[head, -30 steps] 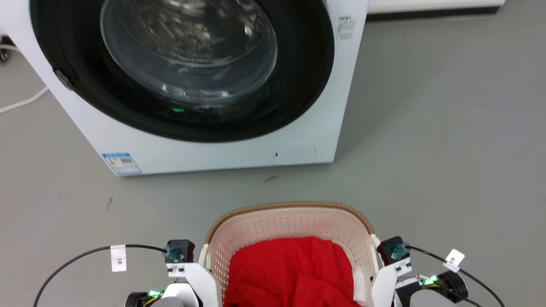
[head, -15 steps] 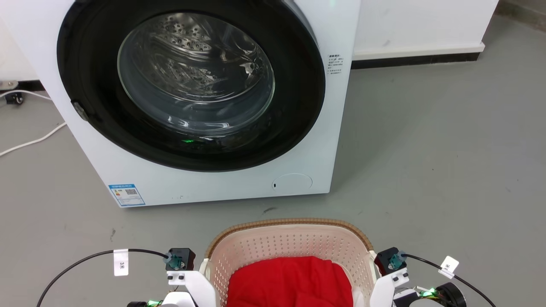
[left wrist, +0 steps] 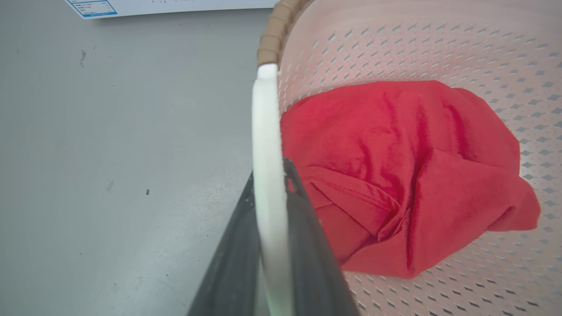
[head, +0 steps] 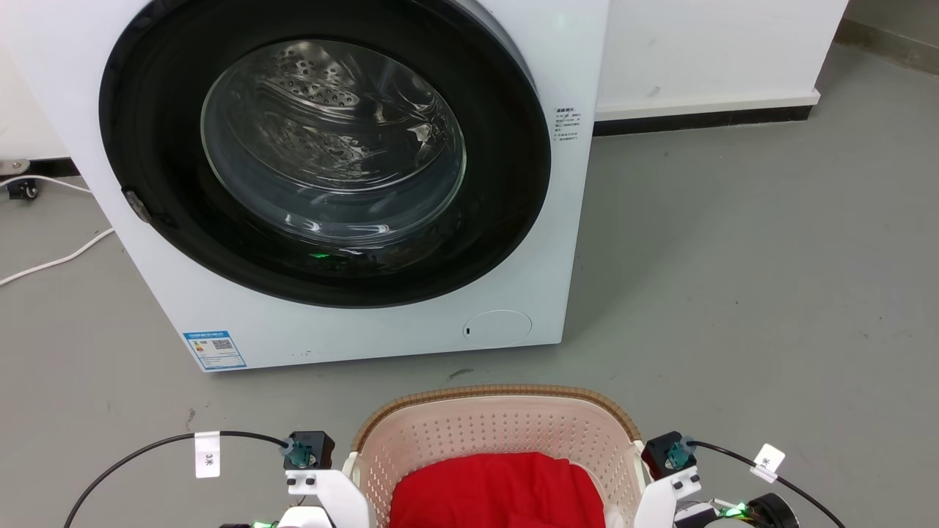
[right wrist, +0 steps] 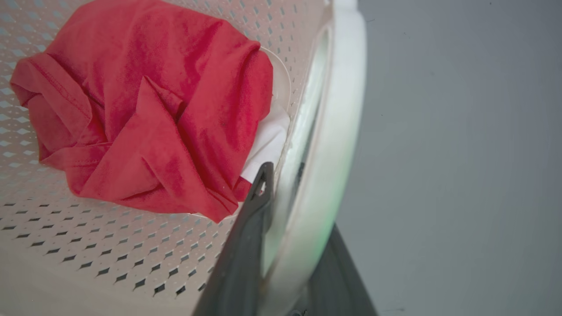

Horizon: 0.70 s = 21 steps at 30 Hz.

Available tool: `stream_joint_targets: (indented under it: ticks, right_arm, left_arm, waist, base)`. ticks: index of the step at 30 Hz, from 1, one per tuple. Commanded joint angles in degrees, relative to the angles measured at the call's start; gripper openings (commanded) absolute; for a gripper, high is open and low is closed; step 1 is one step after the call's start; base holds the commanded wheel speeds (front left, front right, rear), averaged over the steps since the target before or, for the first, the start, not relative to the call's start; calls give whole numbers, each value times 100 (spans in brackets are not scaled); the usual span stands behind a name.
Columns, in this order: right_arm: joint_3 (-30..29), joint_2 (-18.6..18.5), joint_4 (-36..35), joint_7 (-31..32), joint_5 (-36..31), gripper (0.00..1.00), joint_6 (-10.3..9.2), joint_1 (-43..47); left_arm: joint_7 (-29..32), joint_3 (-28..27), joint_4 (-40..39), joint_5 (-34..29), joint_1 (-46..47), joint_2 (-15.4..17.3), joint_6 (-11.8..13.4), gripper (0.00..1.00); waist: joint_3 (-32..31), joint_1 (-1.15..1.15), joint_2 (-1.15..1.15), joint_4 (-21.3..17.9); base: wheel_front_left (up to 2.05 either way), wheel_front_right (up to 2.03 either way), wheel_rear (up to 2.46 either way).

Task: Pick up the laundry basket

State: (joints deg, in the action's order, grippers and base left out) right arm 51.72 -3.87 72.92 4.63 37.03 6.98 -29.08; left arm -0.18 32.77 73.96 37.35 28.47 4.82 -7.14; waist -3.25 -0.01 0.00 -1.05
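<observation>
Since the head camera has tilted up over the last second, the washing machine (head: pixel 352 323) and the laundry basket (head: pixel 499 425) both sit lower in the head view, and more wall (head: pixel 697 51) shows. The basket is still between the hands, near the machine. The left hand (left wrist: pixel 268 169) clamps its left handle (left wrist: pixel 265 114), and the right hand (right wrist: pixel 298 197) clamps the right handle (right wrist: pixel 347 87). A red garment (head: pixel 499 491) lies inside.
</observation>
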Motion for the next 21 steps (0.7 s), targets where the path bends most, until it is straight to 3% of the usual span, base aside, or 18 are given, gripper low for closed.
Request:
stream_joint_targets:
  ticks: [1, 21]
  right_arm:
    - [107, 122, -41, 17, 26, 0, 92, 36]
    - [423, 87, 7, -74, 401, 0, 92, -45]
  left_arm:
    - [-74, 41, -69, 18, 31, -76, -57, 0]
    - [-127, 234, -58, 267, 65, -49, -57, 0]
  waist:
    - [-3, 1, 0, -7]
    - [-6, 1, 0, -6]
  base:
    - [0, 0, 0]
    - [0, 0, 0]
